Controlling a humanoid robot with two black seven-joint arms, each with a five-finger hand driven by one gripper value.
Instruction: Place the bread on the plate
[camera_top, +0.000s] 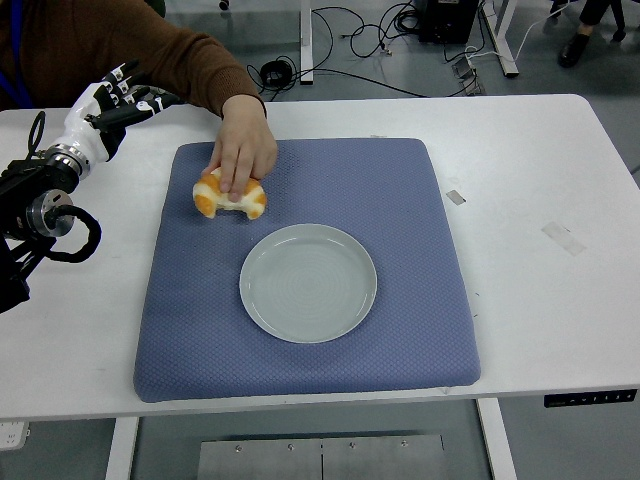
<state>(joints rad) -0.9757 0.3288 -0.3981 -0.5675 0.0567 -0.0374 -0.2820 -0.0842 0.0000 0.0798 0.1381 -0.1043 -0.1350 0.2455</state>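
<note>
1. A person's hand (243, 148) rests on the bread (230, 195), a croissant on the blue mat (400, 200) at ten o'clock from the bare plate (308, 283).
2. Your left hand (112, 97) hovers at the table's (560, 170) far-left corner, fingers spread, holding nothing; the right arm is unseen.
3. Judge the croissant light, soft and flaky: cradle its thick middle gently.
4. No readable writing shows.

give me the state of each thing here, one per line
bread: on the blue mat, off the plate, a person's hand on it
plate: empty, mid-mat
mat: flat on the table
left hand: raised at the table's far left, fingers spread, holding nothing
person's hand: pressing on the bread
</note>
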